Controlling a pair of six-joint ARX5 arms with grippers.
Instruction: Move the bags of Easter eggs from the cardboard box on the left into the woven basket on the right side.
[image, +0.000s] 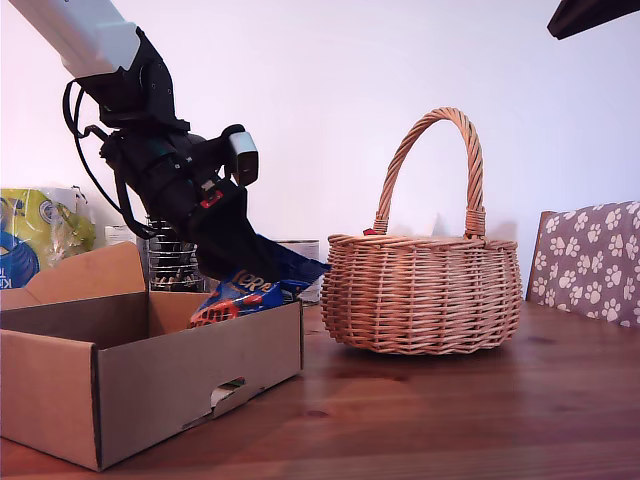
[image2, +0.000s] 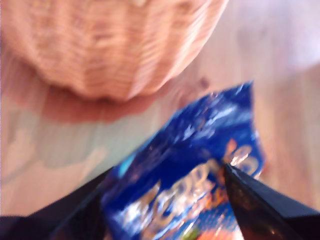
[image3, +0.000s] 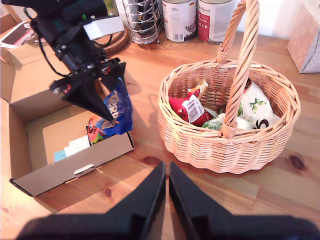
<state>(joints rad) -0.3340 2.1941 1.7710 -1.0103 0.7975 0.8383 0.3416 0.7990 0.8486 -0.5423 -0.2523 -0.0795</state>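
The first gripper (image: 262, 268) was pinching a blue bag of Easter eggs (image: 240, 296) by its upper part, and the bag hung just above the near corner of the cardboard box (image: 150, 385), on the side of the box that faces the woven basket (image: 425, 295). In the second wrist view the same bag (image3: 111, 116) hung between the dark fingers of the first gripper (image3: 106, 98), over the wall of the box (image3: 75, 171), and it did not seem to rest on anything. The first wrist view was blurred, but it showed the bag (image2: 195, 180) close to the lens, with the basket (image2: 105, 45) further ahead on the wooden table (image: 480, 410). The second gripper (image3: 166, 192) was above the table between box and basket, with its two fingers pressed almost together and nothing between them. The basket (image3: 225, 145) already held other packets, one red and one white with green. I judged the bag to be light and soft, with a smooth, glossy skin that can slip, and the eggs inside could break under a hard squeeze. The flat sealed edge at the top seemed the best place to hold it, where the film is doubled and nothing inside is pressed.
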